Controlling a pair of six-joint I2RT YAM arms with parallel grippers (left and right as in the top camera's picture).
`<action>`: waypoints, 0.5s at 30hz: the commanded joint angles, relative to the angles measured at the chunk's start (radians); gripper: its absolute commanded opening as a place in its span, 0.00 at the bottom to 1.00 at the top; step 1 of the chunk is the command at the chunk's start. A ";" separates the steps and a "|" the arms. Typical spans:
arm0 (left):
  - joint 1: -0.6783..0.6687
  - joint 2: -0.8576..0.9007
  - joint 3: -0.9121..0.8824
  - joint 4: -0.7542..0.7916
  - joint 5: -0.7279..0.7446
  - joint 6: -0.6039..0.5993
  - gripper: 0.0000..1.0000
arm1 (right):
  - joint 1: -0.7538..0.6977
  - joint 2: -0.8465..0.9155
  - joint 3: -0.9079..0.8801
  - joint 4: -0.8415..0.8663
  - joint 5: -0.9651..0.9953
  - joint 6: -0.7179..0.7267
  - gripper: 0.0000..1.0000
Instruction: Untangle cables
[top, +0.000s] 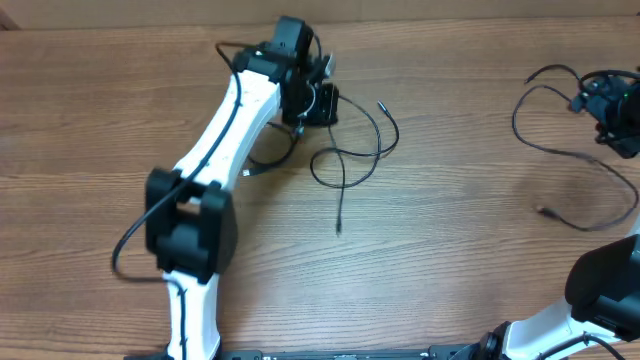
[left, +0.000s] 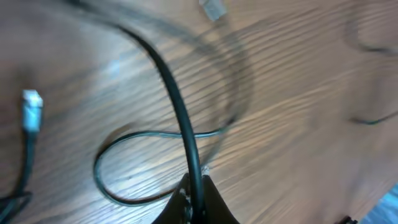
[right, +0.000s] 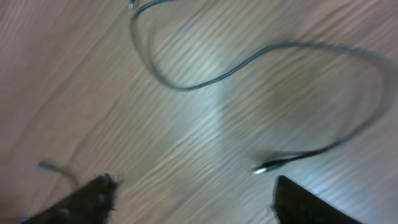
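Observation:
A tangle of thin black cables (top: 352, 152) lies on the wooden table at top centre, with one free end hanging down at the middle. My left gripper (top: 312, 103) is at the tangle's left edge. In the left wrist view its jaws (left: 195, 194) are shut on a black cable (left: 177, 112) that crosses over a thinner loop (left: 124, 186). A separate thin cable (top: 570, 155) loops at the right, its plug end (top: 543, 210) lying free. My right gripper (top: 608, 105) hovers above it at the far right. Its jaws (right: 196, 202) are open and empty above that cable (right: 249, 59) and a plug tip (right: 264, 167).
Clear plug connectors show in the left wrist view at the left (left: 31, 109) and at the top (left: 213, 7). The left arm (top: 215, 160) stretches from the bottom left to the top centre. The right arm base (top: 590, 300) sits at the bottom right.

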 joint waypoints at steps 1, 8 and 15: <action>-0.014 -0.181 0.006 0.050 -0.001 0.071 0.04 | 0.015 -0.027 0.021 -0.006 -0.197 -0.125 0.86; -0.032 -0.289 0.006 0.140 0.137 0.059 0.04 | 0.102 -0.027 0.021 0.006 -0.272 -0.192 0.90; -0.061 -0.274 0.006 0.059 0.134 0.106 0.06 | 0.179 -0.026 0.021 0.023 -0.272 -0.192 0.90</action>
